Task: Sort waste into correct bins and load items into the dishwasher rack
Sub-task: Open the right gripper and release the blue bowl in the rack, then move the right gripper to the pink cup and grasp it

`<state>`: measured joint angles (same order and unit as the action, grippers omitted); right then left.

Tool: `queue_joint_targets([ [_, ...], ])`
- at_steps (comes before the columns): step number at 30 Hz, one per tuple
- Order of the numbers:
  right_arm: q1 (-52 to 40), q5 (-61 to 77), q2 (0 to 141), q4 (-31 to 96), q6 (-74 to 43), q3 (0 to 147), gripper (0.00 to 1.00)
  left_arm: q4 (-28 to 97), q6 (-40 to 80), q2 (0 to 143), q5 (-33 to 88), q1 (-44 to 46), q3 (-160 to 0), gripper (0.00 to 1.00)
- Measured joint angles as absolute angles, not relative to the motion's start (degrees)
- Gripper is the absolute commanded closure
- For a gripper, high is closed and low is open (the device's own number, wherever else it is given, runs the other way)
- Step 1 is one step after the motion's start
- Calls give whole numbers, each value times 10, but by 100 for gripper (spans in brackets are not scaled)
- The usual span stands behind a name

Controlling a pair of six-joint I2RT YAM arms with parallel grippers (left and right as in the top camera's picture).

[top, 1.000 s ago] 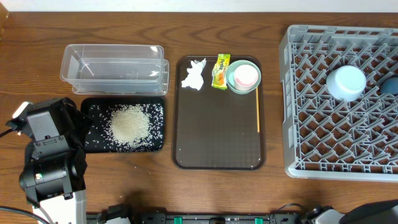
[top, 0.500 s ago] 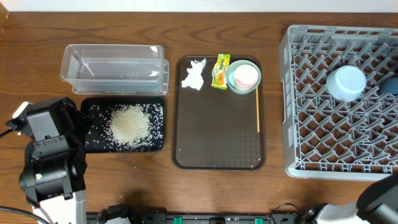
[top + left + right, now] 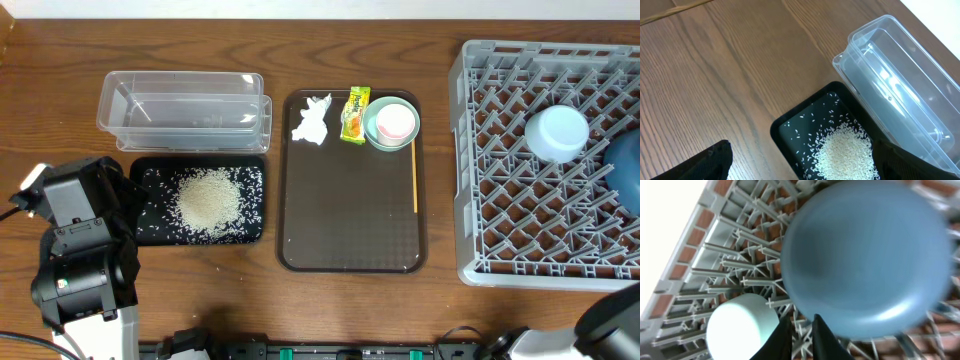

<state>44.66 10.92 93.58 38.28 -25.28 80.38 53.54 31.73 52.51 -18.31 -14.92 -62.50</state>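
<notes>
Inventory of the table, left to right.

1. Clear tub (image 3: 185, 110): far left, beside the tray below. Nothing can be seen inside it.
2. Black tray (image 3: 150, 225): just near of the tub. It holds the rice (image 3: 208, 203), heaped at the centre with stray grains around.
3. Left gripper (image 3: 802, 162): above the black tray's left end, fingers (image 3: 712, 161) spread wide apart, holding nothing.
4. Brown serving tray (image 3: 350, 220): centre of the table. Along its far edge lie the tissue (image 3: 312, 120), the snack wrapper (image 3: 354, 113) just right of it, and the mint bowl (image 3: 374, 132) with the pink cup (image 3: 395, 122) sitting inside. A thin yellow stick (image 3: 415, 185) lies along the tray's right side.
5. Dishwasher rack (image 3: 500, 230): right end of the table. The light-blue bowl (image 3: 557, 133) sits upside down in its far part. The dark-blue bowl (image 3: 625, 170) is at the rack's right side, partly cut off by the overhead view's edge and blurred in the wrist view.
6. Right gripper (image 3: 802, 322): above the rack, between the two bowls. Its fingers (image 3: 780, 342) are drawn almost together with only a sliver between them, clamped on the rim of the dark-blue bowl.
</notes>
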Motion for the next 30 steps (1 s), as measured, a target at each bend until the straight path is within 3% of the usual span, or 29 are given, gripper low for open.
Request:
queue_joint_targets([
  [3, 451, 106, 886, 393, -268, 804, 69, 535, 317, 525, -183, -149, -625, 9],
  [9, 450, 156, 774, 374, -283, 804, 10, 535, 317, 525, -183, -149, -625, 9],
  [13, 421, 271, 728, 325, -281, 804, 9, 535, 317, 525, -183, -149, -625, 9],
  [18, 315, 363, 716, 296, -277, 804, 9, 535, 317, 525, -183, -149, -625, 9],
  [25, 53, 313, 789, 307, -201, 808, 8, 535, 317, 525, -183, -149, -625, 9],
  [30, -105, 195, 935, 443, -133, 912, 10, 535, 317, 525, -183, -149, -625, 9],
])
